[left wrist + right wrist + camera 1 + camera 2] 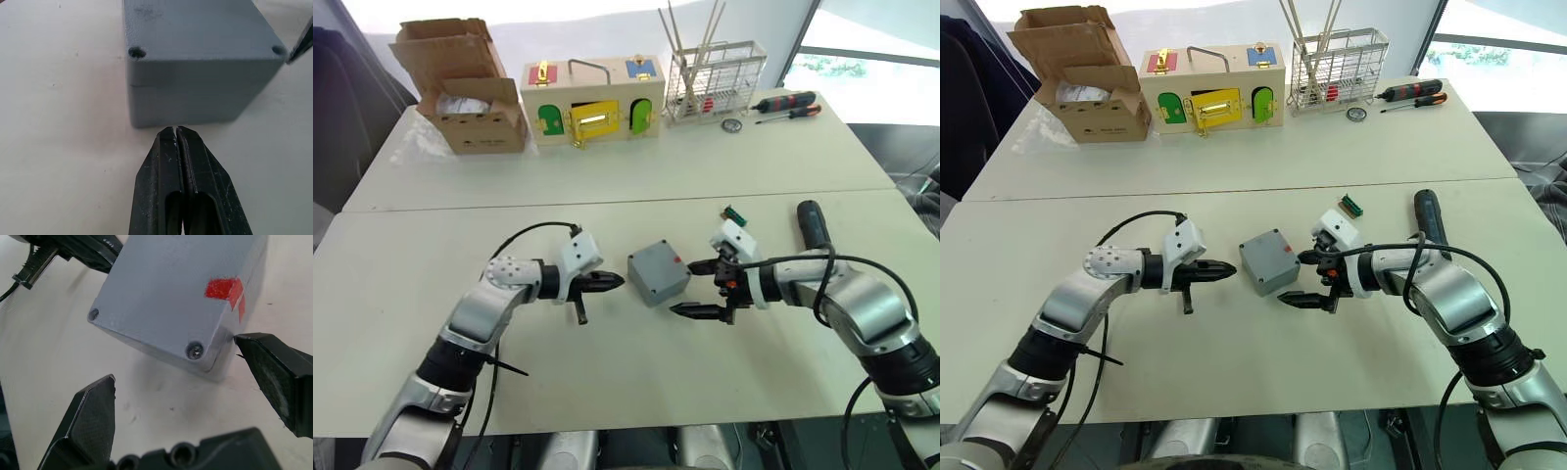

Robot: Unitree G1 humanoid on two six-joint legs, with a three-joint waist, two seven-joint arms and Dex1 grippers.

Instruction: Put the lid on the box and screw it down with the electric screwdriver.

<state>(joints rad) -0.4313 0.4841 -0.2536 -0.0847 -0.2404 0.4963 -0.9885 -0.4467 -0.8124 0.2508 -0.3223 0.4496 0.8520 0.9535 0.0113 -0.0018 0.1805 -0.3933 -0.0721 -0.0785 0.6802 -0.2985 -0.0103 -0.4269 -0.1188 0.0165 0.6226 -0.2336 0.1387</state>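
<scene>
The grey box [658, 271] sits mid-table with the lid [195, 29] lying on top of it; a seam runs between them. On the lid's red-marked [222, 288] side, one corner holds a screw [194, 350], while another corner hole [93, 313] is empty. My left gripper [612, 282] is shut, its tips just short of the box's left side. On the box's right stands my right gripper [682, 288], open around a lower corner without touching it. The electric screwdriver [813, 225] lies on the table beyond my right forearm.
Along the far table stand a cardboard box [465, 93], a wooden box with coloured latches [592, 103] and a wire rack [715, 78], with two hand screwdrivers [788, 106] to their right. A small green part [732, 211] lies near my right gripper.
</scene>
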